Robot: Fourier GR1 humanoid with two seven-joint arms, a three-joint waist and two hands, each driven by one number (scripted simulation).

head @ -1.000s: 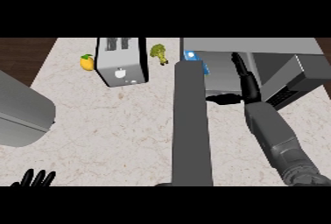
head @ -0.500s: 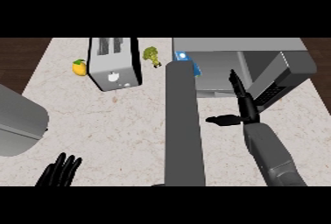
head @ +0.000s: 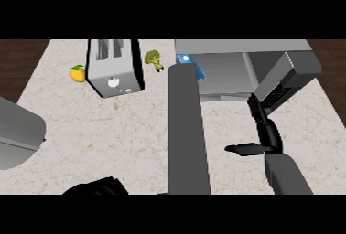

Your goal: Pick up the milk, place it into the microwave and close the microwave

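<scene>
Bench [head: 101, 132], pale stone, as I see it from the head view. Microwave [head: 229, 68] at the far right, its door [head: 186, 137] swung open towards me as a long grey slab. Milk [head: 184, 59]: blue-and-white carton at the microwave's left front corner, mostly hidden behind the door's far end; I cannot tell whether it stands inside. Right hand [head: 265, 135]: fingers [head: 256, 112] straight, thumb out to the left, holding nothing, tips near the microwave's front. Left hand [head: 98, 187]: dark shape at the lower edge, grip state I cannot tell. Toaster [head: 113, 68], yellow fruit [head: 78, 73] to its left, green vegetable [head: 154, 59] to its right.
</scene>
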